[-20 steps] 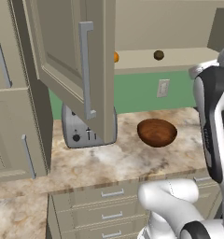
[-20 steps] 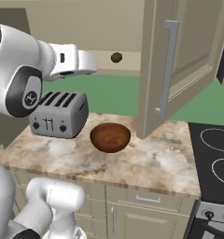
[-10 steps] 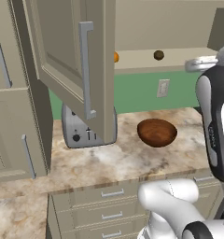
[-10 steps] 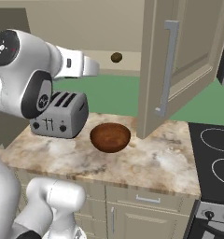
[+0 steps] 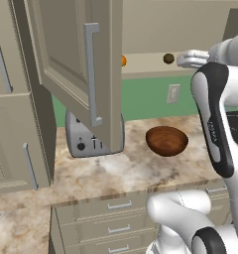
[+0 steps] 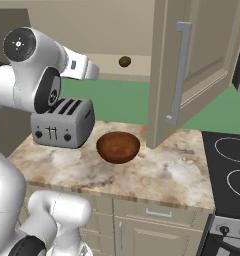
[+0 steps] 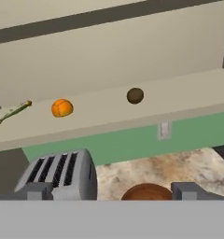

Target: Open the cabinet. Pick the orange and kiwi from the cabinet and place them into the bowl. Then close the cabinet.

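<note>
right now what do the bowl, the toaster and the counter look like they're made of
The round reddish-brown bowl looks like polished wood: dark grain streaks and a soft sheen. The silver-grey four-slot toaster looks like brushed metal, with dark slots and knobs. The mottled beige countertop looks like polished stone, granite or marble, going by its cloudy veining; it could be laminate.

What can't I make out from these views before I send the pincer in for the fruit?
- Orange, left base view: mostly hidden behind the open cabinet door.
- Pincer, hand view: body cut off by the bottom edge.
- Bowl, hand view: only its far rim shows.
- Thin green item on the cabinet shelf, hand view: too small to identify.
- Toaster, left base view: partly behind the door.
</note>
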Tool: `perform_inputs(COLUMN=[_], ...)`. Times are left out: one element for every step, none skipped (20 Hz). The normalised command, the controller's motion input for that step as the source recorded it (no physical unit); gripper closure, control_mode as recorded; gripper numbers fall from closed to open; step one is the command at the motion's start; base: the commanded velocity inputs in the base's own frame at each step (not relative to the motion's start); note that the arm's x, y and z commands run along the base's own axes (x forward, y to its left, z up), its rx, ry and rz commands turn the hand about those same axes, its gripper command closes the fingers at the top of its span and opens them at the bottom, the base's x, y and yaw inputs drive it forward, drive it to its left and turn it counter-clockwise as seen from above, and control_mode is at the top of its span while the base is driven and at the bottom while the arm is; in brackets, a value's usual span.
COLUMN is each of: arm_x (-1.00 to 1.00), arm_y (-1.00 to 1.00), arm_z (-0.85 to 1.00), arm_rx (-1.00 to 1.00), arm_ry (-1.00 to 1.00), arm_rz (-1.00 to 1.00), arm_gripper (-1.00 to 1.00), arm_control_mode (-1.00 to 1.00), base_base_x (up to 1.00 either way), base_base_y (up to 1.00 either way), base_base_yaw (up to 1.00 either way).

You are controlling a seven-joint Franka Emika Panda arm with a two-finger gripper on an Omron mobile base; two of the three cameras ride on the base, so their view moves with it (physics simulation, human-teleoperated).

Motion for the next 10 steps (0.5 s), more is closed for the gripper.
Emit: perform_inputs(arm_x=[0.10, 0.00, 0.00, 0.02, 0.06, 0.04, 0.02, 0.06, 0.10, 0.04], arm_y=[0.15, 0.07, 0.07, 0.09, 0.15, 0.19, 0.27, 0.46, 0.51, 0.59], arm_z=[0.00, 0.00, 0.00, 0.00, 0.00, 0.00, 0.00, 0.00, 0.00, 0.00], arm_rx=[0.11, 0.09, 0.03, 0.00, 0.00, 0.00, -0.02, -0.11, -0.13, -0.18], arm_ry=[0.00, 0.00, 0.00, 0.02, 0.05, 0.06, 0.07, 0.09, 0.11, 0.10], arm_rz=[0.10, 0.11, 0.11, 0.10, 0.10, 0.10, 0.10, 0.12, 0.12, 0.09], arm_gripper=[-1.00, -1.00, -1.00, -1.00, -1.00, -1.00, -1.00, -1.00, -1.00, -1.00], arm_control_mode=[-1.00, -1.00, -1.00, -1.00, -1.00, -1.00, -1.00, -1.00, -1.00, -1.00], base_base_x=[0.00, 0.00, 0.00, 0.00, 0.00, 0.00, 0.00, 0.00, 0.00, 0.00], base_base_y=[0.00, 0.00, 0.00, 0.00, 0.00, 0.00, 0.00, 0.00, 0.00, 0.00], base_base_yaw=[0.00, 0.00, 0.00, 0.00, 0.00, 0.00, 0.00, 0.00, 0.00, 0.00])
